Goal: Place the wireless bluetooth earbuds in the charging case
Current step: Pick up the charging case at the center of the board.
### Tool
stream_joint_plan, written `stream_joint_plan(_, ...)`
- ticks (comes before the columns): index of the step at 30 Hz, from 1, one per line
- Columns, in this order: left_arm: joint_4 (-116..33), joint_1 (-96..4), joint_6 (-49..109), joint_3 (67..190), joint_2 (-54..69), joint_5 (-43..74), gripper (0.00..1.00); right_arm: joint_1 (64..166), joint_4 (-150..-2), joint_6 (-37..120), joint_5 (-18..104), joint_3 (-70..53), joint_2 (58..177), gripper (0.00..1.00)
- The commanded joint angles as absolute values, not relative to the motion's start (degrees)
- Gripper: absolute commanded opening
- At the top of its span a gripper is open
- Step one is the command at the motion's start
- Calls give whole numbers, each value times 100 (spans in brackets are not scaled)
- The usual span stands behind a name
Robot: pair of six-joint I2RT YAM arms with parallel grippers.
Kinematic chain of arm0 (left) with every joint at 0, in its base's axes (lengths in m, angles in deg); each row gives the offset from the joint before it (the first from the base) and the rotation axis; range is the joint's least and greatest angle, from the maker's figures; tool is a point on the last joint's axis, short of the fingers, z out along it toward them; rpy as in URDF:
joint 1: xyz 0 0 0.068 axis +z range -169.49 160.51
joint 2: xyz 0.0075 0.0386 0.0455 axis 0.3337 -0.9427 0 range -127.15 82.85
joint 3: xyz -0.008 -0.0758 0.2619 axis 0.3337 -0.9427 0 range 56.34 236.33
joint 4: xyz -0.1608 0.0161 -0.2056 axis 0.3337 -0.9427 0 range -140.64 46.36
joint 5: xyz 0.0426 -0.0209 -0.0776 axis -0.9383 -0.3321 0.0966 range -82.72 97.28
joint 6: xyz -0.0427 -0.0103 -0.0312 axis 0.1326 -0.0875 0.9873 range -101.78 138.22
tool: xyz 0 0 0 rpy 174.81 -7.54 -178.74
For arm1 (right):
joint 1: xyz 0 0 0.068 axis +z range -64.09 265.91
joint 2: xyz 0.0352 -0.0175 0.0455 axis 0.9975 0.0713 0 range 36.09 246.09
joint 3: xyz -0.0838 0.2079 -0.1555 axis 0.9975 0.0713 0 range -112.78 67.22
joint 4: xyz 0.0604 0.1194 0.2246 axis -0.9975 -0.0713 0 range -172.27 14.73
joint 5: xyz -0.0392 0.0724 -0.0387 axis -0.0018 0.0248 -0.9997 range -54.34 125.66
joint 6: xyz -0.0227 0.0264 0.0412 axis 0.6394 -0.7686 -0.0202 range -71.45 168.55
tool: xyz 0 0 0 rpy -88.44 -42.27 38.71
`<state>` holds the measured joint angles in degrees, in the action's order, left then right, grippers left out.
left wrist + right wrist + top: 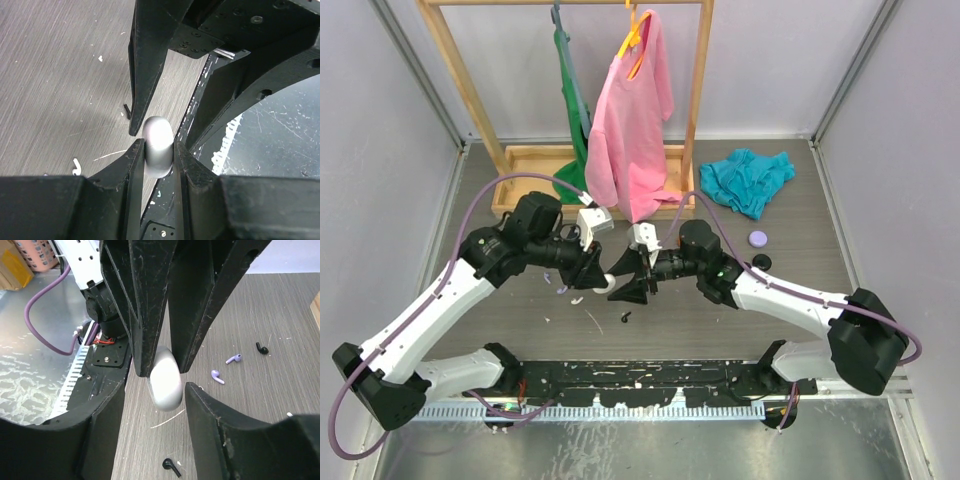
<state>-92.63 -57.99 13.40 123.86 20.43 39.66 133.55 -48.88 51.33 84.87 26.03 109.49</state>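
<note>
Two lilac buds [216,376] and two black buds [171,466] lay loose on the table [260,405], none in the case [158,132]. The case, seemingly with its lid down, was pinched in the left gripper [158,150]. Its long axis ran out along those fingers toward the right gripper [156,390], whose jaws stood spread either side of its rounded end, apparently not yet gripping.

Robot lab cell: grey partition walls [380,120] enclose the table [800,250].
</note>
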Motion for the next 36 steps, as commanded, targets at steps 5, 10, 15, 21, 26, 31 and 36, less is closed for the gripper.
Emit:
stream_joint_plan(5, -9435, -5886, 1057, 12712, 2000, 4064, 5, 13436, -5164, 5351, 8693, 2173, 11012, 43)
stream_joint_plan(10, -9425, -5890, 1040, 12653, 2103, 4049, 9, 13437, -5274, 5397, 8667, 2149, 11044, 22)
stream_joint_plan(15, -9191, -5890, 1154, 12450, 2394, 3826, 31, 13434, -5298, 5373, 8539, 2155, 11025, 9)
stream_joint_plan(21, -8489, -5892, 1636, 12061, 2842, 3414, 54, 13380, -4670, 4919, 8133, 2463, 10846, 6)
stream_joint_plan(26, -7297, -5893, 2343, 11286, 3482, 3027, 62, 13253, -3895, 4460, 7614, 2850, 10587, 6)
stream_joint_plan(31, -5871, -5891, 2899, 10296, 4137, 2740, 64, 13200, -3121, 4039, 7129, 3233, 10326, 6)
stream_joint_plan(36, -4605, -5887, 3216, 9564, 4570, 2775, 64, 13197, -2252, 3551, 6743, 3662, 10210, 7)
